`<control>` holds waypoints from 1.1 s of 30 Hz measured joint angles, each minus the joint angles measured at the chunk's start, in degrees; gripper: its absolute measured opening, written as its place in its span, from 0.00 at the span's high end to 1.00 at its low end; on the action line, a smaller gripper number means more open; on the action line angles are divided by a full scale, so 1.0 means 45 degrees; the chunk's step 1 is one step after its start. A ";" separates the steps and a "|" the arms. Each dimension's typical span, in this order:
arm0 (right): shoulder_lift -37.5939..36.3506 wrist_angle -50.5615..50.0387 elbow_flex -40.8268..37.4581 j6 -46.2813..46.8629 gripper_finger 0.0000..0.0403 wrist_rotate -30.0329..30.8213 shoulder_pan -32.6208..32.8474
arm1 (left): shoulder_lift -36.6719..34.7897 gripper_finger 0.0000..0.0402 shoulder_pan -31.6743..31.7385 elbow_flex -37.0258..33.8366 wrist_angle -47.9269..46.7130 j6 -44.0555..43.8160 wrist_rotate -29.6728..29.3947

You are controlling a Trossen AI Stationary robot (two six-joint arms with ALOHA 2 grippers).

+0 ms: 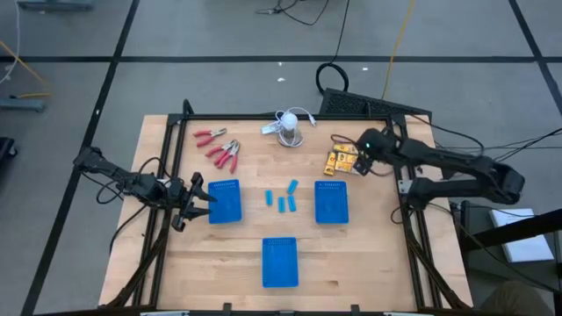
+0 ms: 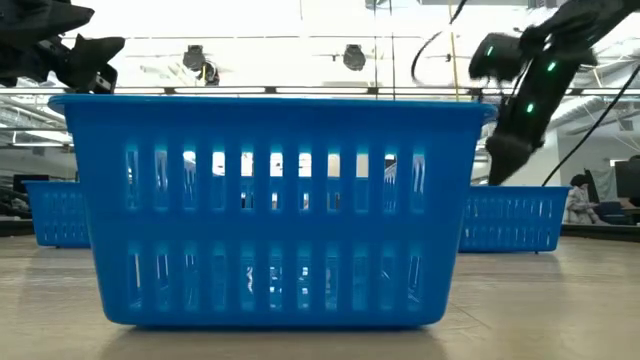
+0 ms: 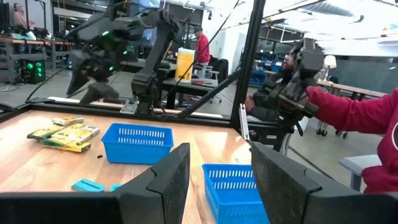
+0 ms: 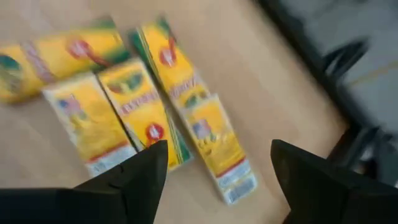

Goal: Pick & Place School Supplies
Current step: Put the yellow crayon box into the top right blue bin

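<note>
Its fingers spread wide and empty, the right gripper point(image 4: 214, 171) hovers over the yellow cardboard crayon boxes point(image 1: 342, 161) just beyond the right-hand blue slotted plastic tray point(image 1: 331, 202), with every supply apparently unsorted.

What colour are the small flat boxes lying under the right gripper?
The small flat boxes are yellow with green and red markings, clearest in the right wrist view.

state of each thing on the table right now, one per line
right gripper: open, over the yellow boxes
left gripper: open, empty, beside the left tray
yellow boxes: lying flat, clustered
blue blocks: loose between trays
red-handled pliers: lying untouched
three blue trays: upright, empty
</note>
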 joint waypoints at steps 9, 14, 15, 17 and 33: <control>0.1610 0.0928 0.0007 -0.2000 0.32 -0.2576 -0.2847 | -0.0001 0.57 -0.0010 0.0000 0.0000 -0.0004 -0.0005; 0.2121 0.1078 0.0012 -0.2724 0.32 -0.3916 -0.3919 | -0.0001 0.57 -0.0010 0.0000 -0.0005 -0.0004 -0.0005; 0.2238 0.1087 0.0012 -0.3039 0.32 -0.3970 -0.4054 | -0.0001 0.57 -0.0010 -0.0005 -0.0005 -0.0004 -0.0005; 0.2462 0.1138 0.0012 -0.3689 0.32 -0.3961 -0.4313 | -0.0001 0.57 -0.0010 0.0000 -0.0003 -0.0004 -0.0005; 0.3719 0.1335 0.0058 -0.6021 0.40 -0.4020 -0.4056 | -0.0001 0.57 -0.0010 0.0000 0.0000 -0.0004 -0.0010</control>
